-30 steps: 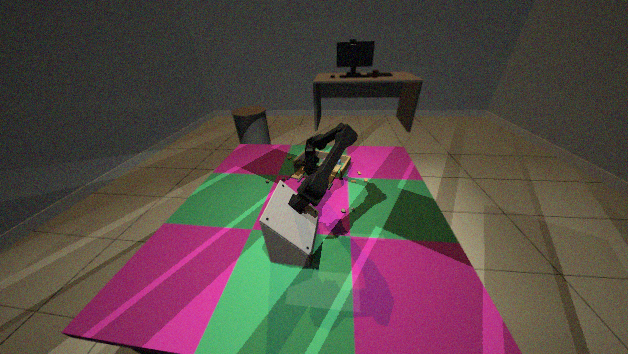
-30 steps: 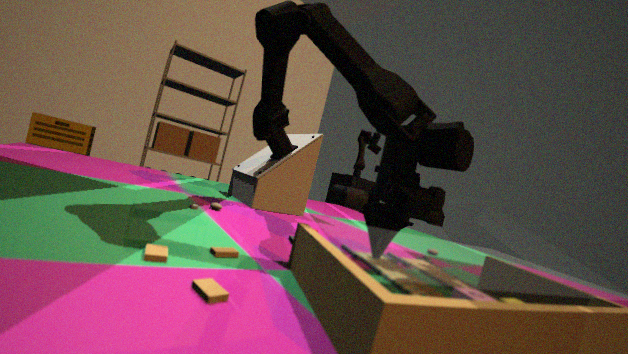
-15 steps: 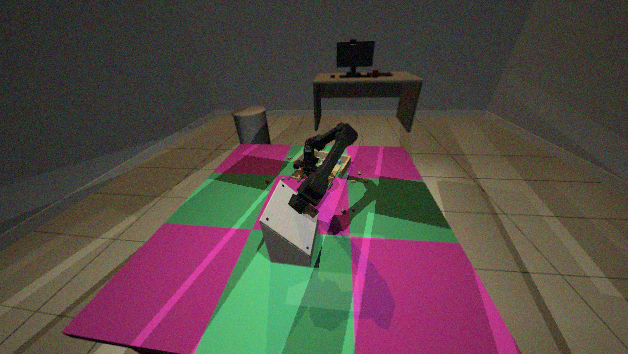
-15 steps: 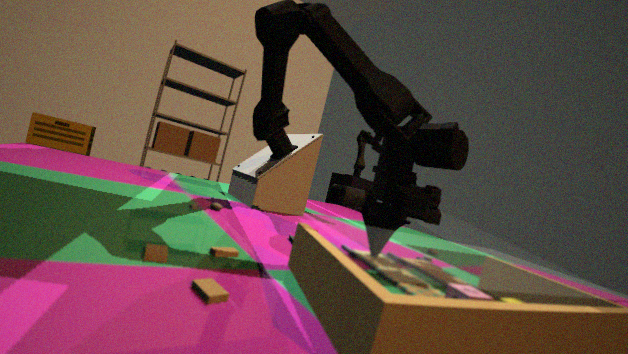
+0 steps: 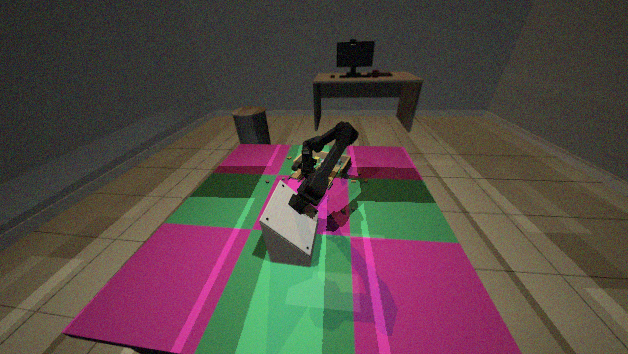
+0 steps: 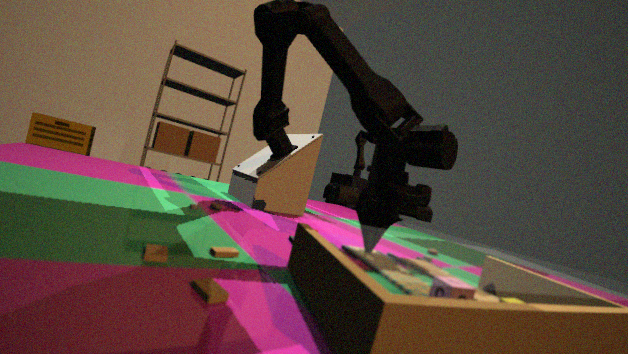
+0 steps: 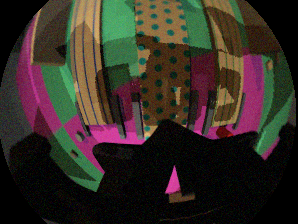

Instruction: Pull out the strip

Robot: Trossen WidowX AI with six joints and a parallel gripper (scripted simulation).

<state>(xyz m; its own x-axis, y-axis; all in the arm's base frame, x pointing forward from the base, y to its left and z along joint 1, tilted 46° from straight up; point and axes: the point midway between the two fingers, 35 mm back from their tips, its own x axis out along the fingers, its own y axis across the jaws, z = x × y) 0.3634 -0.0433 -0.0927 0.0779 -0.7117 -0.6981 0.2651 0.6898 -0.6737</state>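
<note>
Magenta-and-green matting surrounds the tray (image 6: 350, 320), where the clenched, empty gripper (image 6: 371, 244) points down at the end of the dotted strip (image 7: 160, 43), whose length runs straight ahead of it.

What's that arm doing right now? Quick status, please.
Gripper shut, holding nothing, tip down just outside the tray's open end. Labelled cube sits on the strips, not picked up. Other strips crowd alongside.

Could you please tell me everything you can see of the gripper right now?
The gripper is black and hangs straight down from the arm's wrist by the open end of the shallow wooden tray. Its jaws are shut into one narrow wedge with nothing between them, the tip at the ends of the patterned strips inside. The labelled cube sits apart, further along the tray.
</note>
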